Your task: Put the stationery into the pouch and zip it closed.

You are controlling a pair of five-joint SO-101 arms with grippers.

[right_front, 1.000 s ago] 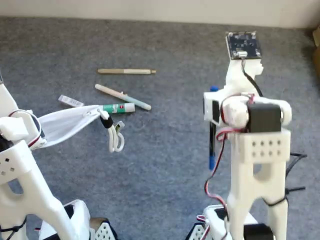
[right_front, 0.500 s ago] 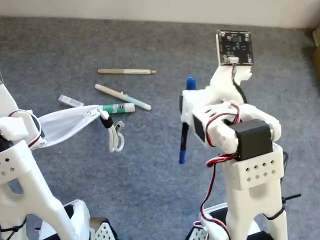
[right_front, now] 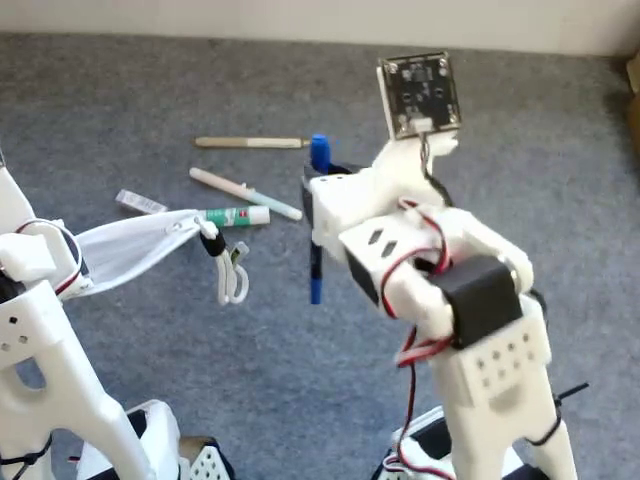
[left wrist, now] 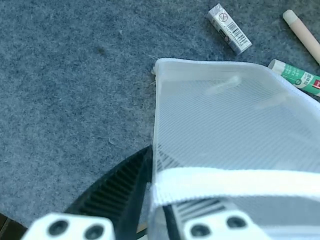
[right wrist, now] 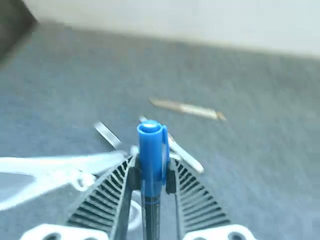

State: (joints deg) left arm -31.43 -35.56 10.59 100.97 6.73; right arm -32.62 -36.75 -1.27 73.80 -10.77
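My right arm (right_front: 440, 270) had swung across from the right side since a second before, carrying the blue pen (right_front: 316, 278) to just beside the loose stationery. My right pincer (right wrist: 150, 172) was clamped on that pen, which hung upright, cap up, above the grey surface (right_front: 150, 90). My left pincer (left wrist: 157, 200) gripped one end of the white mesh pouch (right_front: 130, 250). The pouch's far end reached down to the surface, just beside a green-and-white stick (right_front: 238, 215), and its white cord loop (right_front: 232, 278) trailed from that end. A pastel pen (right_front: 245, 194) and a beige pen (right_front: 253, 143) lay beyond. A small barcoded bar (left wrist: 229, 29) lay near the pouch's edge.
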